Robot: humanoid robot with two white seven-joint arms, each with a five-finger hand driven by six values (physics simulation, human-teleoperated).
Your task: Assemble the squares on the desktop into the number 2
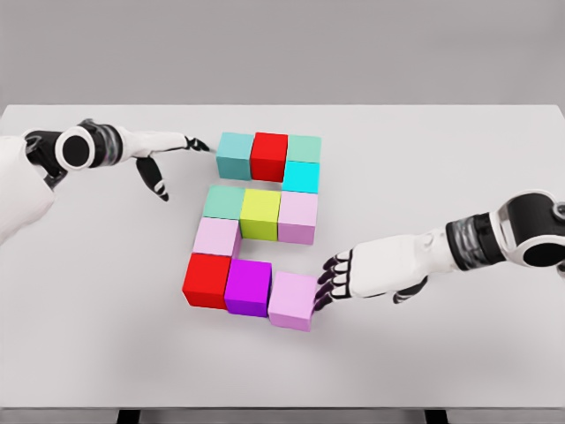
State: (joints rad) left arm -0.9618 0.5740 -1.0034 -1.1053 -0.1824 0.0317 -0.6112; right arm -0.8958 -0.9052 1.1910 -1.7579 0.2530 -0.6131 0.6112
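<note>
Coloured cubes lie on the white table (441,159) in a rough 2 shape. Top row: teal cube (235,155), red cube (269,155), green cube (304,147), with a cyan cube (301,177) below it. Middle row: green cube (224,202), yellow-green cube (260,214), pink cube (298,216). A pink cube (216,237) leads down to the bottom row: red cube (207,280), purple cube (248,287) and a slightly skewed pink cube (293,300). My right hand (334,283) is open, fingertips touching that last pink cube's right side. My left hand (177,155) is open, its fingers pointing at the teal cube.
The table's front edge runs along the bottom of the view, with dark legs just below it. A grey wall stands behind the table's far edge.
</note>
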